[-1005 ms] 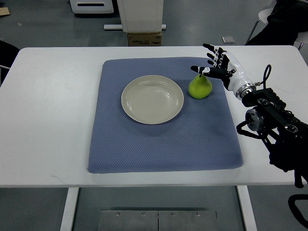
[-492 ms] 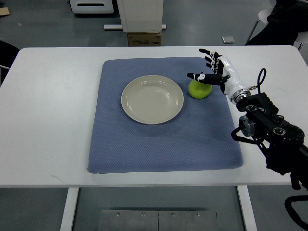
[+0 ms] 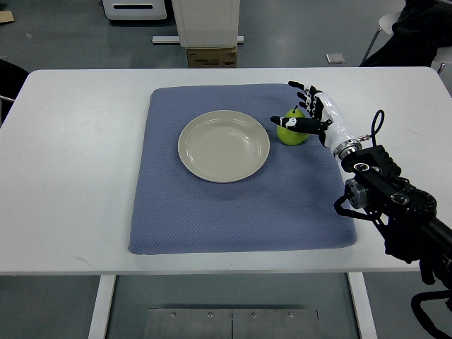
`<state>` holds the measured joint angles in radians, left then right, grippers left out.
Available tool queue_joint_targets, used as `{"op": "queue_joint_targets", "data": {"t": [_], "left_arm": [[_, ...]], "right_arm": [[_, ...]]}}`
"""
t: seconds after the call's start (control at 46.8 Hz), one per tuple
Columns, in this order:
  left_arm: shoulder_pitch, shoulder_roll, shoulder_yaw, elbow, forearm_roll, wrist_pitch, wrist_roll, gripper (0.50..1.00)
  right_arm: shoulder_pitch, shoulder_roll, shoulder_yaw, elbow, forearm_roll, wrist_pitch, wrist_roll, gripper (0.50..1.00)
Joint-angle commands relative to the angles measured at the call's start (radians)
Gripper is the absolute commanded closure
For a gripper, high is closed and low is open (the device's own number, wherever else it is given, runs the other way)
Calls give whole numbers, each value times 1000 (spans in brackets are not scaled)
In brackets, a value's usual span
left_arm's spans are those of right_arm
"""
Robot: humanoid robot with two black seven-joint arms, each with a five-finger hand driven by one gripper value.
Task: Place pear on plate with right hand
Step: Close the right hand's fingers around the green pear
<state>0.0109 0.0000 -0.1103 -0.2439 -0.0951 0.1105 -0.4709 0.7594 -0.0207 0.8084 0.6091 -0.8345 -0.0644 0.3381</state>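
A green pear [image 3: 292, 133] lies on the blue mat [image 3: 240, 212], just right of the empty cream plate [image 3: 186, 150]. My right hand [image 3: 287, 106] comes in from the right and cups the pear. Its thumb [image 3: 286, 121] lies across the pear's near side, and the other fingers [image 3: 304, 95] stretch out over the far side. The fingers are still spread, not closed around the fruit, and the pear rests on the mat. My left hand is out of view.
The mat covers the middle of a white table [image 3: 78, 176]. A cardboard box [image 3: 211, 56] and a white stand sit on the floor beyond the far edge. My right forearm [image 3: 388, 198] crosses the table's right side.
My right hand has moved left and down onto the pear. The thumb now lies against the fruit and the fingers reach over it. The pear has not visibly moved.
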Motion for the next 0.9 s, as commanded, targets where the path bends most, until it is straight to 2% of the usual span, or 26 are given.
{"op": "queue_joint_targets", "data": {"t": [0.0, 0.214, 0.877], "left_arm": [[0, 0, 0, 0, 0, 0, 0, 500], [0, 0, 0, 0, 0, 0, 0, 500], [0, 0, 0, 0, 0, 0, 0, 500]], "right_arm": [[-2, 4, -1, -9, 0, -11, 1, 515], [-12, 7, -32, -17, 2, -26, 35, 515], [-26, 21, -55, -61, 3, -86, 36, 532]]}}
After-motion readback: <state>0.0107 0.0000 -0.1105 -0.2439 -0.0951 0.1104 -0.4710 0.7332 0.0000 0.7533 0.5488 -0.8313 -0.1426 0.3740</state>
